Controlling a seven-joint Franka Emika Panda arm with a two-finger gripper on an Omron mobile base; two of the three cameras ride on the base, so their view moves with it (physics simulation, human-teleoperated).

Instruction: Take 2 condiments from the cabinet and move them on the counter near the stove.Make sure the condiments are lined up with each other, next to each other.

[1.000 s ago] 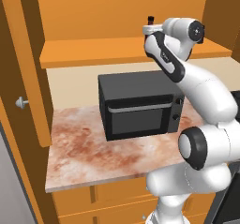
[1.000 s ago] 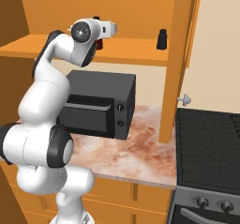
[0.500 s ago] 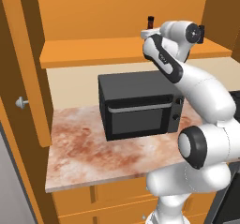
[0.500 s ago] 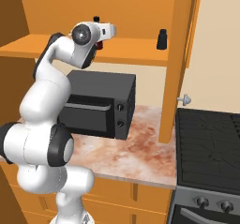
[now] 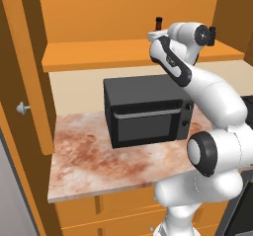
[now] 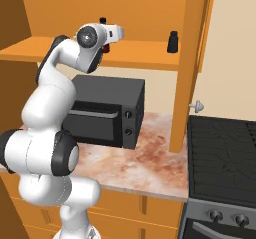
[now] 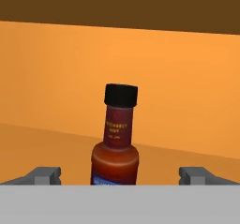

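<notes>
Up at the cabinet [image 5: 118, 52] shelf, the robot's gripper [image 7: 119, 175] is spread wide, its two fingertips [image 7: 44, 175] standing either side of the sauce bottle [image 7: 116, 141] without touching it. That slim dark red bottle stands upright on the shelf board, black cap on. Farther right along the same shelf, near the open door, stands the dark shaker [image 6: 172, 42]. Below, the black microwave [image 6: 107, 112] sits on the marbled counter [image 6: 145, 160], with the stove [image 6: 222, 153] at the right.

Bright even rendered light, soft shadows
</notes>
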